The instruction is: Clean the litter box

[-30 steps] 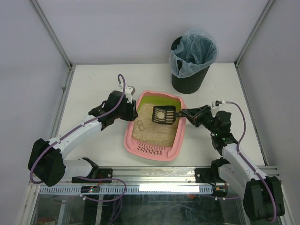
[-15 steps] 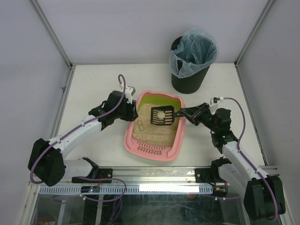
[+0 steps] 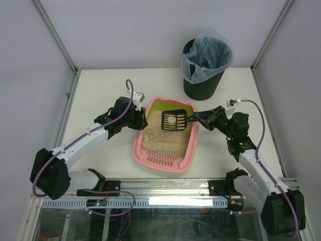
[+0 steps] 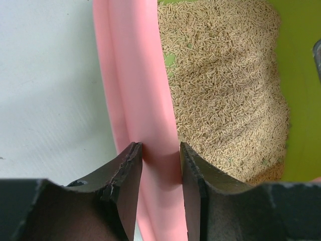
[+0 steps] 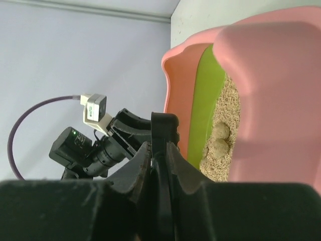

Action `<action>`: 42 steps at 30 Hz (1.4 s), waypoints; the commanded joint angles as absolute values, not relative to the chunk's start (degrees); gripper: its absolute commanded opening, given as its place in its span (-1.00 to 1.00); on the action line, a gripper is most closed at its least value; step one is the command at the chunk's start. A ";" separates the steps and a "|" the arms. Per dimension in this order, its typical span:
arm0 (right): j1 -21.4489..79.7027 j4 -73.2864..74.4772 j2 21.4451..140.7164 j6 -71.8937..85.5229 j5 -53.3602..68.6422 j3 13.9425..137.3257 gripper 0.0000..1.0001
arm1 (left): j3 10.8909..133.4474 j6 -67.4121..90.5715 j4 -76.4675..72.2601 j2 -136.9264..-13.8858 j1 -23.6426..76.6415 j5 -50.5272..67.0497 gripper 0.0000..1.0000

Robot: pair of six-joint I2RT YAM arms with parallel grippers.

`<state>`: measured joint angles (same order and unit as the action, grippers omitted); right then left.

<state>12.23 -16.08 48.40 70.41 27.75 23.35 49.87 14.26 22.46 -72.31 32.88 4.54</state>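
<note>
The pink litter box point(image 3: 150, 159) sits mid-table with beige litter and a lime-green far end point(image 3: 173, 106). My left gripper point(image 3: 142, 120) is partly open around its left rim; in the left wrist view the rim point(image 4: 143, 85) runs between my fingers point(image 4: 129, 173). My right gripper point(image 3: 201, 120) is shut on the handle of the black slotted scoop point(image 3: 174, 122), held above the box's far end with a pale clump point(image 3: 171, 119) on it. Two more clumps point(image 3: 150, 133) lie in the litter, and they show in the right wrist view point(image 5: 218, 140). The scoop handle point(image 5: 161, 145) stands edge-on between my right fingers.
A black round bin point(image 3: 203, 83) with a bluish bag stands at the back right, beyond the box. Frame posts and the table's metal edges bound the white table point(image 3: 100, 95) on all sides.
My right gripper has lifted the scoop with the clump on it and moved it a little toward the far end of the box. The left arm has not moved.
</note>
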 commanded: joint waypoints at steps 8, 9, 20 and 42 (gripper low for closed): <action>10.31 -12.67 49.61 70.58 27.36 35.57 -1.00 | 49.16 13.86 25.08 -71.86 32.56 7.92 -0.27; 9.61 -11.94 50.12 70.88 26.04 37.17 -1.00 | 48.97 13.92 25.09 -71.69 32.56 7.91 -0.27; -0.19 -6.95 67.38 72.10 18.86 63.15 -1.00 | 48.45 14.18 25.07 -69.30 32.19 7.56 -0.28; 5.17 -10.97 85.95 -4.21 -5.68 86.37 -1.00 | 47.97 14.33 24.96 -69.12 31.82 9.18 -0.29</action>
<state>3.55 -4.14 84.27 14.02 -5.96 82.32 48.36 14.33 23.83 -70.00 32.16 6.57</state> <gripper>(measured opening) 0.171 0.360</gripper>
